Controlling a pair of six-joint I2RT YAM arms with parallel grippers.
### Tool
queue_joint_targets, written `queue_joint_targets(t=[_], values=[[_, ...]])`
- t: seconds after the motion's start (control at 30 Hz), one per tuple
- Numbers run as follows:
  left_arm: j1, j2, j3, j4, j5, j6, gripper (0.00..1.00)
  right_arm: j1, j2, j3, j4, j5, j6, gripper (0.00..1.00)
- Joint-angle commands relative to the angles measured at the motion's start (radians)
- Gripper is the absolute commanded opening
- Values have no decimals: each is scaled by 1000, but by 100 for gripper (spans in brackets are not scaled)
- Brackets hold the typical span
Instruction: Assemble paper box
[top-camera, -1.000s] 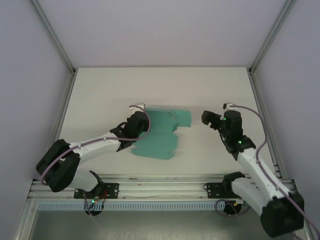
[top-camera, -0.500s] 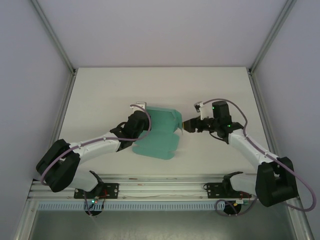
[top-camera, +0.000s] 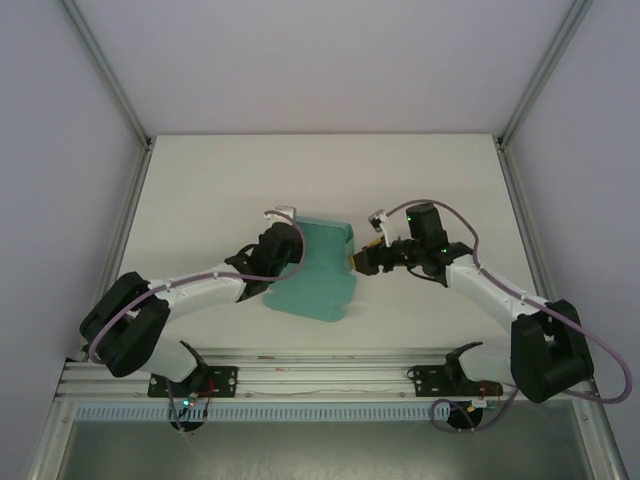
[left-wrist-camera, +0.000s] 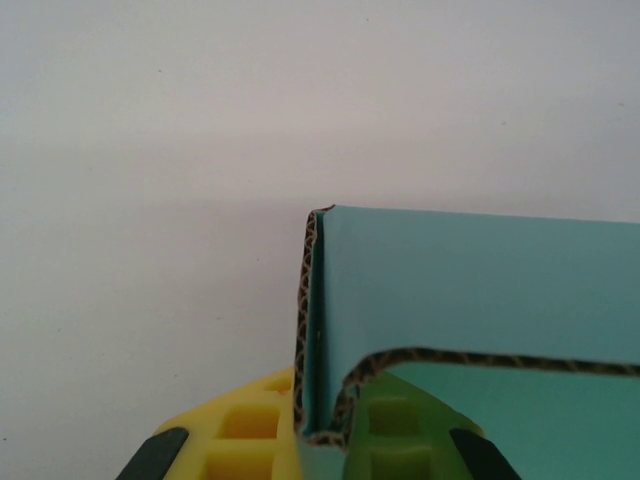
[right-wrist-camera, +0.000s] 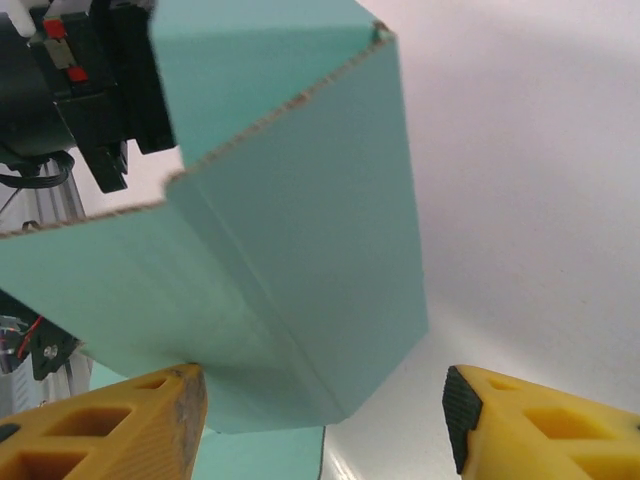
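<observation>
Well, left fingers (left-wrist-camera: 250, 440) pinch the paper box (top-camera: 320, 275); right fingers (right-wrist-camera: 540, 420) straddle it.

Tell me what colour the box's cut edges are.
Brown fluting on the teal-green corrugated card box; left wrist view shows it best.

I see a robotics lab cell: a bare white tabletop (top-camera: 200, 180), white panel walls (top-camera: 320, 60), aluminium frame posts (top-camera: 108, 72) left and right, and a slotted mounting rail (top-camera: 320, 376) along the near edge.
</observation>
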Motion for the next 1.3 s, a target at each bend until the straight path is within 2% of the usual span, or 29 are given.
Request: queue_joint_targets(t=[0.0,0.1,0.17,0.27,0.5,0.77,0.97,1.07,1.17,1.27], values=[[1,15,2,52,15,30,0,16,29,37,72,53,9,66],[1,28,-1,63,23,37,0,42,66,47,133,129,61,65],[0,38,-4,77,27,43,0,71,88,51,166,246,94,64],[-3,57,-8,84,24,48,0,108,118,47,210,410,158,58],[-12,108,11,58,-1,37,0,189,187,29,276,747,308,36],[-34,154,20,60,-6,30,0,236,302,47,314,870,400,34],[-44,197,44,47,-13,12,0,239,340,24,467,745,466,32],[-49,207,51,41,-12,4,0,243,353,24,491,728,480,32],[-50,205,52,41,-12,0,0,250,372,42,433,823,483,29],[-50,203,60,22,-28,-11,0,257,383,62,353,920,488,19]])
